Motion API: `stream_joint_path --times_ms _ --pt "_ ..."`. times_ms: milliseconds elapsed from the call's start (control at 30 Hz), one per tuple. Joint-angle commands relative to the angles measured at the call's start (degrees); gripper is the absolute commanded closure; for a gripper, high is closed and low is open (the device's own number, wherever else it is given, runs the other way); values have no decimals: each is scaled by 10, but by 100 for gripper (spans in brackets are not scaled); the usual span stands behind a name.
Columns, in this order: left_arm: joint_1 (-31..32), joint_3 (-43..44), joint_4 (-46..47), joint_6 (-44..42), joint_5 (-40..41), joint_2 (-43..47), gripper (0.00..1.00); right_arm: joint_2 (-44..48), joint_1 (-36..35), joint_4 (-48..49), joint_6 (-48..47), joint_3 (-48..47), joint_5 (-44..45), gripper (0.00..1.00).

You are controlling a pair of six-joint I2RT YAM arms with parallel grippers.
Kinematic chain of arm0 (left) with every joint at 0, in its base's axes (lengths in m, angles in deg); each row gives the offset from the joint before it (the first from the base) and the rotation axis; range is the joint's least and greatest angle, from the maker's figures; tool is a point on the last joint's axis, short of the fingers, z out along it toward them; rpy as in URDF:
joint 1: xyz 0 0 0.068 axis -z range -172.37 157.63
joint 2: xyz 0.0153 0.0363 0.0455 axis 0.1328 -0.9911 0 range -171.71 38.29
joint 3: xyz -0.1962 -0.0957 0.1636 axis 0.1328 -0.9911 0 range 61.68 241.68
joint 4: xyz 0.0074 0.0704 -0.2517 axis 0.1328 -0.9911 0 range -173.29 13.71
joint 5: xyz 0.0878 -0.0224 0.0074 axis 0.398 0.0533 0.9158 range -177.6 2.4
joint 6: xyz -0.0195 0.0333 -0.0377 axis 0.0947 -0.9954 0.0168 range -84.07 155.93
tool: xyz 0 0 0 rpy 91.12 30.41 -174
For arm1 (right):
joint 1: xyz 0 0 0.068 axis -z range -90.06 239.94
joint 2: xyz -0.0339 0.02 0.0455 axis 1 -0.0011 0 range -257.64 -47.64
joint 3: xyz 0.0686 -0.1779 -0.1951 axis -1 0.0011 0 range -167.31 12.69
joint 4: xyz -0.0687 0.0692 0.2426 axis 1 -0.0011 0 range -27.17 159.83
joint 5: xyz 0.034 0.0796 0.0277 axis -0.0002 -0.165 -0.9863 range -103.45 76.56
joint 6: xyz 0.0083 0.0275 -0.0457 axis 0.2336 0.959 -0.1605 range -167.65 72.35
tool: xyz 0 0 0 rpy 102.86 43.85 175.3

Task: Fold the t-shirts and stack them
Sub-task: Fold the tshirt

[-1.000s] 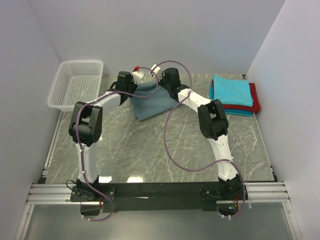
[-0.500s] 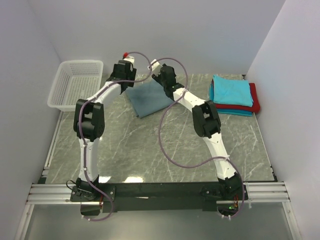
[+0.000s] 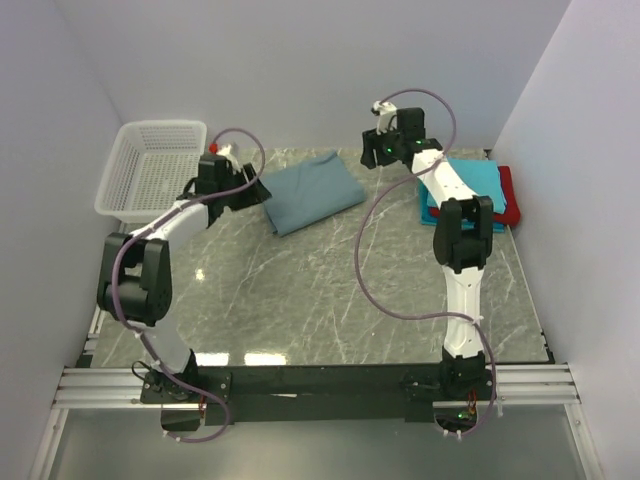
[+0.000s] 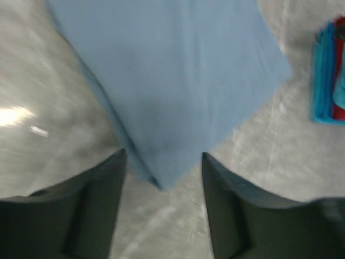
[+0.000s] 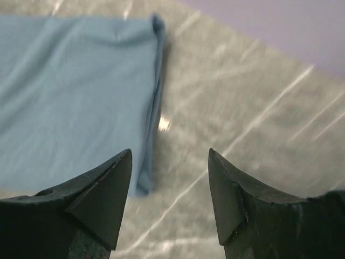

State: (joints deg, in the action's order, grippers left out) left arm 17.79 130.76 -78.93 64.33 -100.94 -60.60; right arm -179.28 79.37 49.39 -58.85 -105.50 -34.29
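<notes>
On table (image 3: 300,290), folded grey-blue t-shirt (image 3: 310,190); left end effector (image 4: 162,159), right end effector (image 5: 170,154) both wide.

Jaws Parted on Both Sides

The left gripper (image 4: 161,156) is seen spread wide, nothing caught between its fingers; the left arm (image 3: 150,240) is bent sharply at the elbow. The right gripper (image 5: 170,154) is likewise parted and empty, the right arm (image 3: 460,240) stretched far forward.

White mesh basket (image 3: 152,172) at far-left corner of marble table (image 3: 300,290), perhaps overhanging.
</notes>
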Motion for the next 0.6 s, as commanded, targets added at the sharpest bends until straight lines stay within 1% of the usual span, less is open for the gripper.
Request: stream_joint_path --times_ms 0,33,133,167,267,333,500,567 --pt "4 -34 69 117 -145 -29 41 -20 -6 -90 79 -27 -91 35" --pt "4 -38 83 139 -151 -39 42 -39 -3 -94 90 -45 -93 35" --pt "5 -54 95 151 -145 -51 42 -76 -1 -133 110 -94 -102 35" --pt "5 -57 95 152 -143 -54 42 -81 -1 -137 135 -99 -103 35" --pt "6 -50 79 150 -137 -70 42 -94 -2 -137 159 -107 -105 34" --pt "7 -42 65 148 -122 -84 42 -107 -2 -145 168 -118 -104 34" --pt "13 -18 40 145 -119 -114 42 -129 -2 -166 189 -127 -89 34" --pt "16 0 28 142 -114 -125 42 -131 -2 -171 195 -122 -94 37"
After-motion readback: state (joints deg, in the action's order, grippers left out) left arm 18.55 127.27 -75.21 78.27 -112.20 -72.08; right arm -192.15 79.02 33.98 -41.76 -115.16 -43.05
